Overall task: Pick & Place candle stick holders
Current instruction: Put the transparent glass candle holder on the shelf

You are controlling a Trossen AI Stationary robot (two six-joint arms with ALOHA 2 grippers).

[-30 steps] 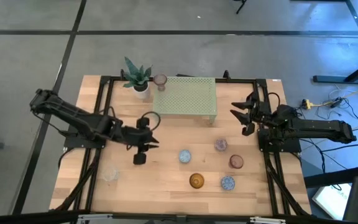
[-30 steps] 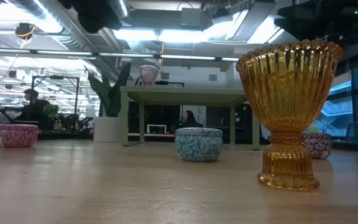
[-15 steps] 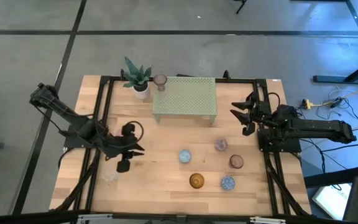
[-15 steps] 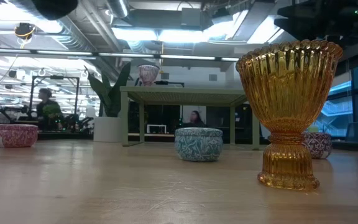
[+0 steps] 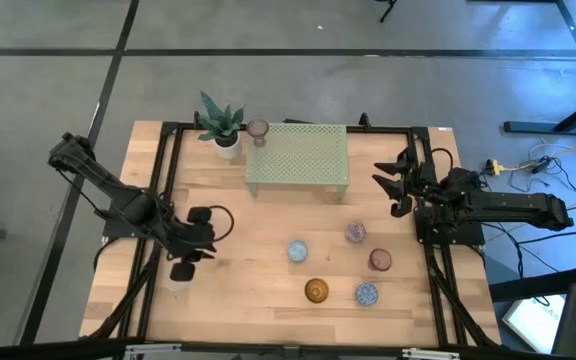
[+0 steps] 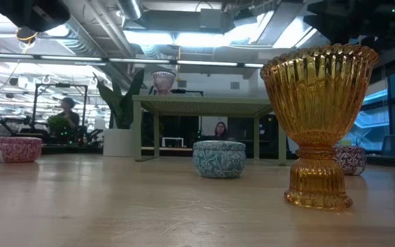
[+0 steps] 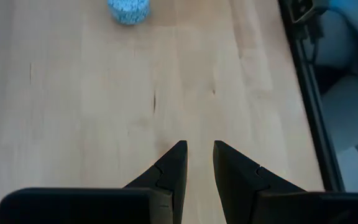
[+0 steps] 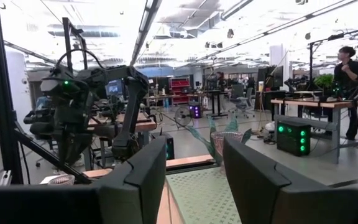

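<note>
Several candle stick holders stand on the wooden table: a blue speckled cup (image 5: 297, 251), a pink mosaic one (image 5: 355, 233), a brownish one (image 5: 380, 260), an amber goblet (image 5: 316, 291) and another blue one (image 5: 366, 294). A pink glass (image 5: 258, 129) stands on the far left corner of the pale green stand (image 5: 298, 158). My left gripper (image 5: 181, 270) hovers over the table's near left part, right beside a pale cup (image 5: 174, 285). Its fingers (image 7: 199, 152) are slightly open with nothing between them. My right gripper (image 5: 398, 187) waits open at the right side, clear of the table.
A small potted plant (image 5: 220, 125) stands at the far left beside the stand. A black frame (image 5: 164, 160) borders the table. Bare wood lies between my left gripper and the group of cups. People show in the room beyond, in the low view and the right wrist view.
My left gripper has swung from near the table's middle toward the left edge and a little toward the near edge, ending beside the pale cup. No cup has moved.
</note>
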